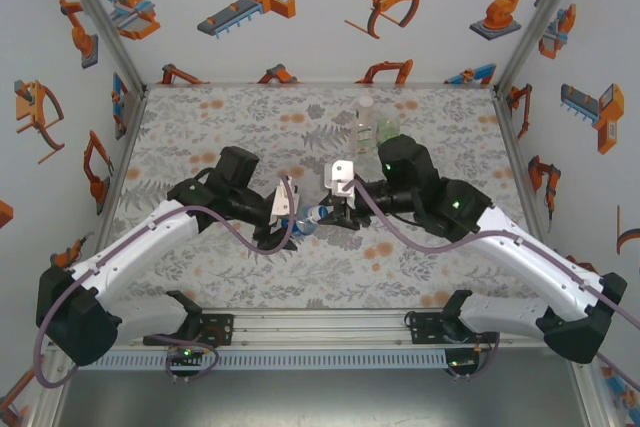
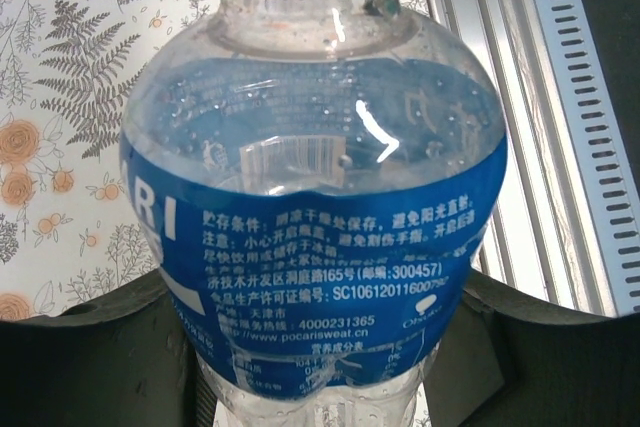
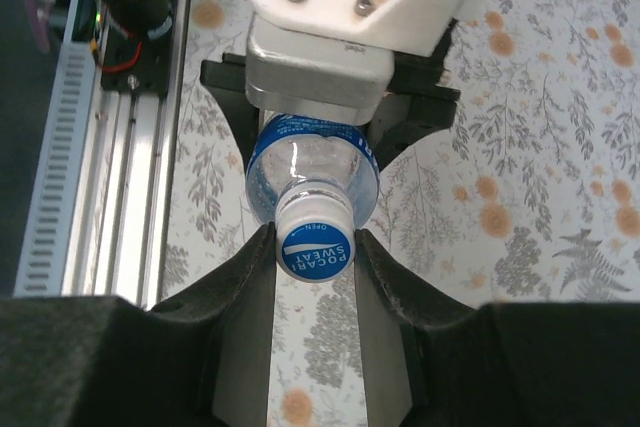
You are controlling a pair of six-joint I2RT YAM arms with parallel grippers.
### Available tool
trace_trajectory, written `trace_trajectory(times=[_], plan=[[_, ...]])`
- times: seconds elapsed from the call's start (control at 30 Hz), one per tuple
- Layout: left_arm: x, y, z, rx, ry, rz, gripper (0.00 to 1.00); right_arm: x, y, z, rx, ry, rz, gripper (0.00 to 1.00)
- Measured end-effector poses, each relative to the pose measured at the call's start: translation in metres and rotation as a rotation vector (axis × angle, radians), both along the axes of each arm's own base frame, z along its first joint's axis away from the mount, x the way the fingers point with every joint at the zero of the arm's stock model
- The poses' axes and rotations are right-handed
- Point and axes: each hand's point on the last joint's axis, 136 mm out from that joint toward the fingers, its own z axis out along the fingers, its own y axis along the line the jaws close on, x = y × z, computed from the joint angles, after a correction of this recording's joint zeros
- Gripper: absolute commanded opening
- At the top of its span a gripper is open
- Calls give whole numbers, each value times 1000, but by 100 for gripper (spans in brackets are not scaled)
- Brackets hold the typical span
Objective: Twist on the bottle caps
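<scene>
Blue-label bottle (image 3: 312,162) held, right pincer (image 3: 314,244) on cap (image 3: 314,235)

White arms (image 1: 130,252), black joints (image 1: 237,169) — purple cables (image 1: 232,230)

Centre of the table (image 1: 200,137) is blocked. The left gripper (image 1: 292,209) clamps the blue-label bottle (image 1: 311,215) and the right gripper (image 1: 336,211) clamps its cap (image 3: 314,237), leaving no gap between them. A clear bottle (image 1: 365,115) and a green bottle (image 1: 387,128) stand close together just behind the right arm, narrowing passage there. The far-left quarter and the strip before the rail (image 1: 320,325) lie open.
</scene>
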Motion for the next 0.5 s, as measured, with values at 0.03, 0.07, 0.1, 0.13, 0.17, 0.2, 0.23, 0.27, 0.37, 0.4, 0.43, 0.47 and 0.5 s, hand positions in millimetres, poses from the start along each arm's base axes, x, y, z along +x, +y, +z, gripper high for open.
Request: trace_trajectory(times=[0.03, 0.07, 0.1, 0.13, 0.17, 0.2, 0.23, 0.27, 0.37, 0.4, 0.43, 0.47, 0.5], plan=[[0, 0, 0, 1, -1, 1, 0, 2, -1, 0, 19, 25, -29, 0], [0, 0, 0, 1, -1, 1, 0, 4, -1, 1, 43, 59, -64, 0], [1, 0, 0, 3, -2, 4, 0, 7, -2, 1, 67, 101, -104, 0], [2, 0, -1, 4, -4, 7, 0, 10, -3, 1, 87, 141, -139, 0], [3, 1, -1, 7, -6, 12, 0, 14, -3, 0, 109, 192, -185, 0], [5, 1, -1, 9, -8, 21, 0, 20, -4, 0, 133, 249, -240, 0], [7, 1, -2, 12, -10, 29, 0, 25, -5, -1, 150, 301, -287, 0], [9, 2, -2, 16, -15, 41, 0, 31, -6, -2, 171, 368, -345, 0], [16, 2, -3, 27, -25, 78, 0, 48, -12, -8, 226, 589, -527, 0], [19, 2, -3, 33, -29, 92, 0, 53, -13, -12, 243, 670, -588, 0], [21, 3, -4, 39, -33, 105, 0, 57, -15, -16, 256, 744, -641, 0], [24, 3, -5, 46, -35, 120, 0, 62, -16, -21, 266, 826, -698, 0], [26, 4, -7, 53, -38, 135, 0, 65, -17, -24, 273, 894, -745, 0]])
